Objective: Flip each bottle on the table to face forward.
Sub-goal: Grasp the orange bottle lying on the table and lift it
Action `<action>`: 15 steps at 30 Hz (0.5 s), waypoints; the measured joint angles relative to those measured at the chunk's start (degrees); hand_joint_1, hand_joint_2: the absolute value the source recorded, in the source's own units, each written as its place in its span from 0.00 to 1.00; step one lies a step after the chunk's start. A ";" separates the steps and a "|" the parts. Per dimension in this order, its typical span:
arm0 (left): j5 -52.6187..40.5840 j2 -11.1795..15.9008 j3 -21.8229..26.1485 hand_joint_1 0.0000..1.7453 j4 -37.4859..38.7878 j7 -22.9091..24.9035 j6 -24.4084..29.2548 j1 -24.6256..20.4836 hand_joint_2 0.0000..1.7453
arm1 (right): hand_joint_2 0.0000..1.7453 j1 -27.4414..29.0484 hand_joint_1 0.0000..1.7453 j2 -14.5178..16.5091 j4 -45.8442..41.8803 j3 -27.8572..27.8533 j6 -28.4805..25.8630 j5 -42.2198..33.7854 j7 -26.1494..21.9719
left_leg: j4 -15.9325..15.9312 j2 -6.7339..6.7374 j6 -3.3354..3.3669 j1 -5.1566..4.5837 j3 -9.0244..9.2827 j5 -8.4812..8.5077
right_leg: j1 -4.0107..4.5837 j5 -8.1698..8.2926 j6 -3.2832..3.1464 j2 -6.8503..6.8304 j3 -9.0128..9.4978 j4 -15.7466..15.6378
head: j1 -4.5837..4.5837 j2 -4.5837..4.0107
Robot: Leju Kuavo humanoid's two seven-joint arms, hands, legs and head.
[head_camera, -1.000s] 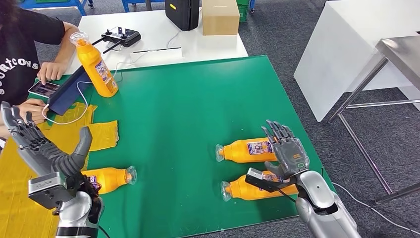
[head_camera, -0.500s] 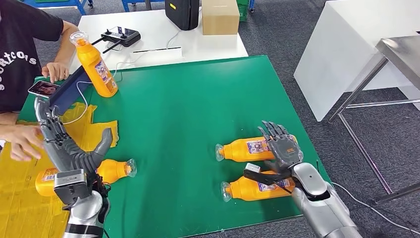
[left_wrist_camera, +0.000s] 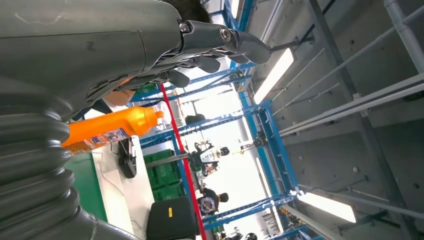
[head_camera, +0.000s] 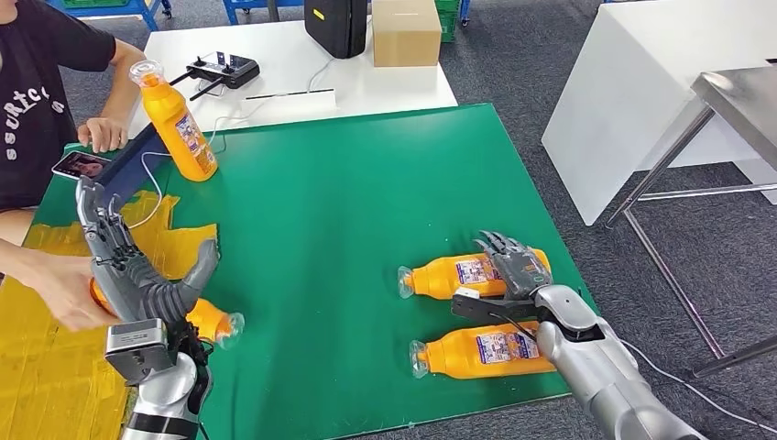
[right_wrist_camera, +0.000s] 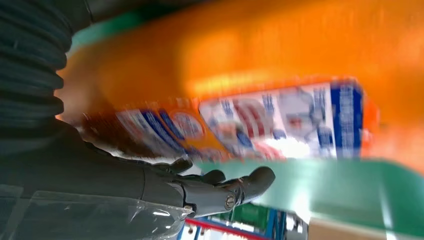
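A blurred orange bottle (right_wrist_camera: 260,65) with a blue-white label lies close above the right hand's fingers (right_wrist_camera: 220,187).

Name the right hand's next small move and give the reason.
Probably close the right hand around the farther lying bottle and grip it. The hand already rests over that bottle's base end with its fingers draped on it, and the bottle lies on its side on the green mat.
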 joint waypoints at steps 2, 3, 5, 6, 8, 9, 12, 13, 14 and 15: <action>0.32 0.01 -0.17 0.00 0.27 -0.02 0.00 -0.17 1.00 | 1.00 -1.86 1.00 0.11 2.85 1.12 0.86 -0.01 0.56 | 0.00 -0.03 0.01 0.00 0.14 -0.01 | 0.00 0.00 0.00 -0.02 0.17 -0.01 | 0.00 0.00; 0.44 0.01 -0.28 0.00 0.38 -0.03 0.00 -0.23 1.00 | 1.00 -2.68 1.00 0.21 4.08 1.66 0.96 0.14 0.91 | 0.00 -0.04 0.01 0.00 0.18 0.00 | -0.01 0.00 0.00 -0.03 0.23 -0.02 | -0.01 0.00; 0.70 0.01 -0.55 0.00 0.58 -0.02 0.00 -0.28 1.00 | 1.00 -3.98 1.00 0.42 5.97 2.65 0.29 0.47 1.47 | 0.00 -0.06 0.02 0.00 0.24 0.02 | -0.01 0.00 0.01 -0.05 0.31 -0.02 | 0.00 0.00; 0.82 0.01 -0.64 0.00 0.69 -0.01 0.00 -0.29 1.00 | 1.00 -4.40 1.00 0.54 6.68 3.07 -0.38 0.56 1.71 | 0.00 -0.07 0.03 0.00 0.26 0.03 | -0.01 0.01 0.02 -0.06 0.34 -0.02 | 0.00 0.00; 0.89 0.01 -0.70 0.00 0.84 0.07 0.00 -0.29 1.00 | 1.00 -4.77 1.00 0.78 7.44 3.62 -2.03 0.72 2.30 | 0.00 -0.08 0.04 0.00 0.27 0.04 | -0.02 0.02 0.03 -0.06 0.36 -0.01 | 0.00 0.00; 0.83 0.01 -0.72 0.00 0.87 0.13 0.00 -0.28 1.00 | 1.00 -4.83 1.00 0.91 7.60 3.80 -3.05 0.81 2.77 | 0.00 -0.09 0.04 0.00 0.26 0.05 | -0.02 0.03 0.03 -0.06 0.35 -0.01 | 0.00 0.00; 0.20 0.01 -0.82 0.00 0.88 0.71 0.02 -0.24 1.00 | 1.00 -4.43 1.00 1.40 7.24 4.04 -7.18 1.72 5.11 | 0.00 -0.10 0.04 0.00 0.23 0.05 | -0.01 0.03 0.04 -0.06 0.32 0.00 | -0.01 0.00; -0.07 0.01 -0.87 0.00 0.87 1.01 0.03 -0.19 1.00 | 1.00 -4.00 1.00 1.61 6.61 4.03 -8.74 2.31 6.12 | 0.00 -0.10 0.04 0.00 0.20 0.05 | -0.01 0.03 0.04 -0.06 0.29 0.01 | 0.00 0.00; -0.31 0.01 -0.93 0.00 0.84 1.31 0.05 -0.11 1.00 | 1.00 -3.47 1.00 1.83 5.74 3.97 -10.14 2.96 7.08 | 0.00 -0.11 0.04 0.00 0.15 0.05 | -0.01 0.03 0.04 -0.06 0.24 0.02 | -0.01 0.00; -0.57 0.01 -0.98 0.00 0.80 1.60 0.07 -0.03 1.00 | 1.00 -2.85 1.00 2.07 4.66 3.86 -11.46 3.66 7.97 | 0.00 -0.11 0.03 0.00 0.10 0.05 | -0.01 0.03 0.04 -0.06 0.19 0.02 | -0.01 0.00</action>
